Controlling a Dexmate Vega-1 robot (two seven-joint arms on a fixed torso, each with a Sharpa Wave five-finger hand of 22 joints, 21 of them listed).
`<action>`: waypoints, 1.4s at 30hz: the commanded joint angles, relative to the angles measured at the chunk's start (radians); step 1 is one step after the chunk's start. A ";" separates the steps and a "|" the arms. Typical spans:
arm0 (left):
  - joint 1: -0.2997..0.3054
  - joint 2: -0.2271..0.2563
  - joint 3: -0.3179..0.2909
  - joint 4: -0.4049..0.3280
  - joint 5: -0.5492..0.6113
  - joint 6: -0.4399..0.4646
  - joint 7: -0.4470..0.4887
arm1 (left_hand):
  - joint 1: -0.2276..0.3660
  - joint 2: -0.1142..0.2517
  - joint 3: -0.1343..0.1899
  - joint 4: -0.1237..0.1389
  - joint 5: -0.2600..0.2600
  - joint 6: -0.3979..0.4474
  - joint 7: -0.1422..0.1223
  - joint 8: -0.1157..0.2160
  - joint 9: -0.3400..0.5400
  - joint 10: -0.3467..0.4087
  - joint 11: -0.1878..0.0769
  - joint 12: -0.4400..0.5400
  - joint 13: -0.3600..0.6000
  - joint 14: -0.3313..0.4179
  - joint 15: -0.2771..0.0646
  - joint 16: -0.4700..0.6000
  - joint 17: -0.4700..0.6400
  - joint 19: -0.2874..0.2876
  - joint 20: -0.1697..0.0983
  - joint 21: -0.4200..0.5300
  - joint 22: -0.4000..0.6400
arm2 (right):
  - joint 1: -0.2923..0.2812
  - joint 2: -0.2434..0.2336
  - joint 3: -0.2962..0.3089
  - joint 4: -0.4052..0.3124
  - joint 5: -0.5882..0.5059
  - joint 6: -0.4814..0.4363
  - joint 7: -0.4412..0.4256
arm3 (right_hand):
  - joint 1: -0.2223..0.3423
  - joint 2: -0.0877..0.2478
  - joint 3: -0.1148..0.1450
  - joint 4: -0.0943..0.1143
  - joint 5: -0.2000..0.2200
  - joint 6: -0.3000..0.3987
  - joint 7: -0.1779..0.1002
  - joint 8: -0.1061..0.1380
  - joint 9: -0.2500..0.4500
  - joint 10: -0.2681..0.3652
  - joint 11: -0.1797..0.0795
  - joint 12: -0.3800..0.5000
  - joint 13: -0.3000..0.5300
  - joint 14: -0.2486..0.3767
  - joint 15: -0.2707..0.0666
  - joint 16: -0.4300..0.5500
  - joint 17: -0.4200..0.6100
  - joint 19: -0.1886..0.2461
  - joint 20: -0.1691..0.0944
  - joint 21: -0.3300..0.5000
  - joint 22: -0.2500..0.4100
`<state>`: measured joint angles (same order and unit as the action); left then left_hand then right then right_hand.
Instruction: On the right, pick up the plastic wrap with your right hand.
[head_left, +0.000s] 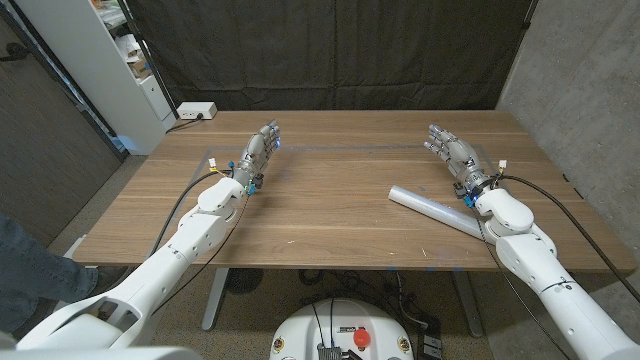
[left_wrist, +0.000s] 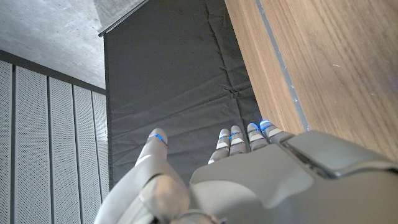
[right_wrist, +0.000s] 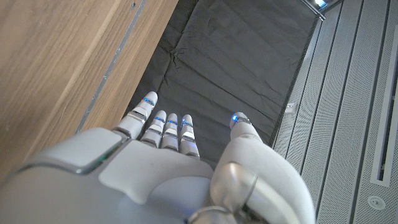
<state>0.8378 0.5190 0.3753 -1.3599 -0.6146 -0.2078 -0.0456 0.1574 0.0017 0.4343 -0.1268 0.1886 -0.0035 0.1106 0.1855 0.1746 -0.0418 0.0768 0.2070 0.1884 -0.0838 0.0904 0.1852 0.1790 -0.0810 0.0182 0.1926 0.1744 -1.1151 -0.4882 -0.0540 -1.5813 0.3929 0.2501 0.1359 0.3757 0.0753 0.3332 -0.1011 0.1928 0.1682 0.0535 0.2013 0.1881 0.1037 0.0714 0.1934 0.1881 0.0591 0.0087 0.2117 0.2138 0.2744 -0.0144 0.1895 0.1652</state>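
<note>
- Head view: seen on the right side of the wooden table (head_left: 330, 200), the plastic wrap (head_left: 434, 210) — a pale roll lying slantwise, just beside the right arm's wrist. Poised beyond it, the right hand (head_left: 452, 151), holding nothing, fingers extended and a little apart. On the far left side, the left hand (head_left: 258, 152), likewise empty, fingers stretched forward. At the table's far left corner, a white power strip (head_left: 196, 111).
- Left wrist view: left hand (left_wrist: 261, 174) with fingers straight and close together, thumb set apart.
- Right wrist view: right hand (right_wrist: 174, 168) — fingers straight side by side, thumb spread off, gripping nothing.
</note>
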 joint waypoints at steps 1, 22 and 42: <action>0.001 0.003 0.002 -0.009 0.001 0.007 0.001 | 0.005 0.004 0.007 -0.001 0.004 0.005 0.005 0.002 0.004 0.001 0.002 0.002 0.006 0.005 0.007 0.003 0.002 -0.006 0.004 0.002 0.005 | -0.046 -0.033 0.010 -0.034 -0.001 0.028 -0.016 | 0.014 0.001 0.002 -0.006 0.010 0.008 -0.003 0.005 0.004 0.011 -0.004 0.010 0.004 0.009 -0.003 0.007 0.000 0.016 -0.002 0.008 0.004; -0.015 -0.003 0.007 0.007 -0.004 0.007 -0.018 | 0.005 0.006 0.005 -0.002 0.002 0.007 0.003 0.003 0.004 0.003 0.002 0.003 0.006 0.006 0.007 0.003 0.002 -0.009 0.006 0.002 0.005 | -0.091 -0.078 -0.003 -0.076 -0.041 0.040 -0.066 | 0.016 0.001 0.003 -0.011 0.012 0.015 -0.009 0.005 0.004 0.019 -0.012 0.010 0.004 0.026 -0.012 0.009 -0.002 0.031 -0.004 0.011 0.004; -0.013 -0.002 0.008 -0.010 0.004 0.016 0.001 | 0.005 0.007 0.004 -0.002 0.001 0.008 0.003 0.002 0.004 0.003 0.002 0.003 0.006 0.007 0.007 0.003 0.002 -0.012 0.009 0.002 0.005 | -0.183 -0.139 0.001 -0.145 -0.100 0.071 -0.164 | 0.022 0.003 0.008 -0.016 0.015 0.026 -0.017 0.006 0.004 0.026 -0.016 0.011 0.005 0.036 -0.014 0.009 -0.004 0.041 -0.003 0.011 0.004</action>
<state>0.8199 0.5122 0.3824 -1.3516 -0.6171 -0.2024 -0.0587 0.1574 0.0017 0.4343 -0.1267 0.1885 -0.0034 0.1107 0.1855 0.1746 -0.0417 0.0767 0.2070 0.1935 -0.0838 0.0904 0.1852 0.1789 -0.0862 0.0234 0.1926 0.1743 -1.2537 -0.5896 -0.0549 -1.6935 0.3181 0.3030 0.0159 0.3864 0.0754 0.3370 -0.1132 0.2035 0.1859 0.0356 0.2013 0.1880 0.1215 0.0535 0.2012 0.1881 0.0878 -0.0055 0.2197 0.2092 0.3067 -0.0180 0.1934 0.1652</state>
